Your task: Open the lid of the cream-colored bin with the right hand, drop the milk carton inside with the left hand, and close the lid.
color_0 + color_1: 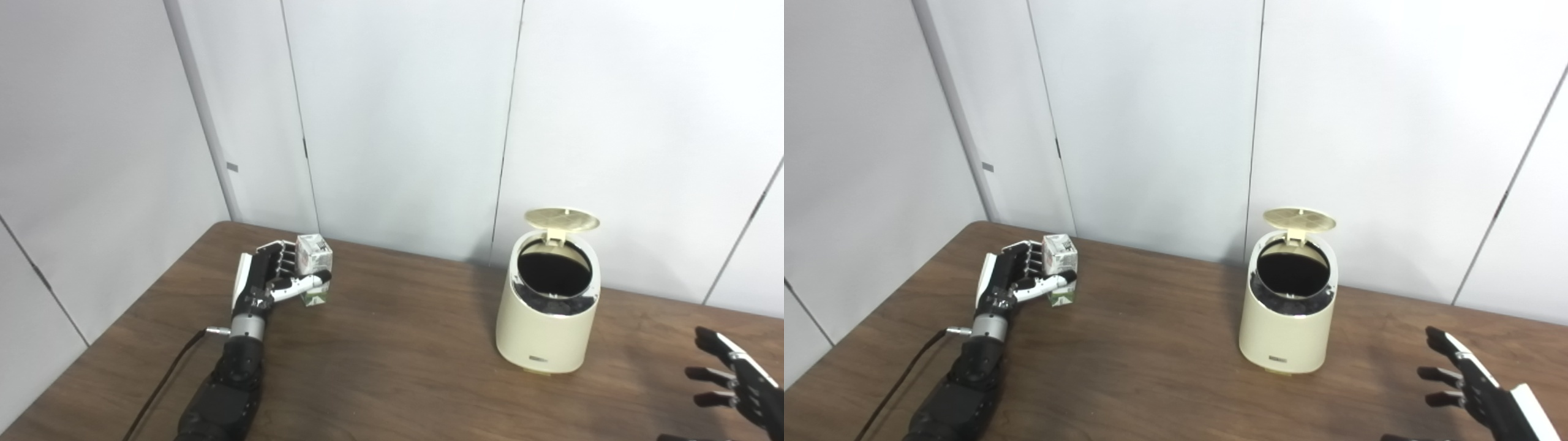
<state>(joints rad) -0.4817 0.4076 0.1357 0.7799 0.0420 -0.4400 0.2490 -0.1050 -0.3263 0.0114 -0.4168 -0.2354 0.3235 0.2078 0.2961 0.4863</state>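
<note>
Your left robot hand (269,278) is wrapped around the small white-and-green milk carton (315,268) on the brown wooden desk (392,367); the right robot hand (735,383) is spread and holds nothing. The cream-colored plastic bin (547,318) stands well apart, its round lid (561,219) up: a loose grasp could drop the carton short.

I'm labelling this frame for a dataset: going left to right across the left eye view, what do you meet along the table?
Left robot hand shut on the milk carton → cream-colored bin with its lid up → right robot hand, open, at the right edge.
</note>
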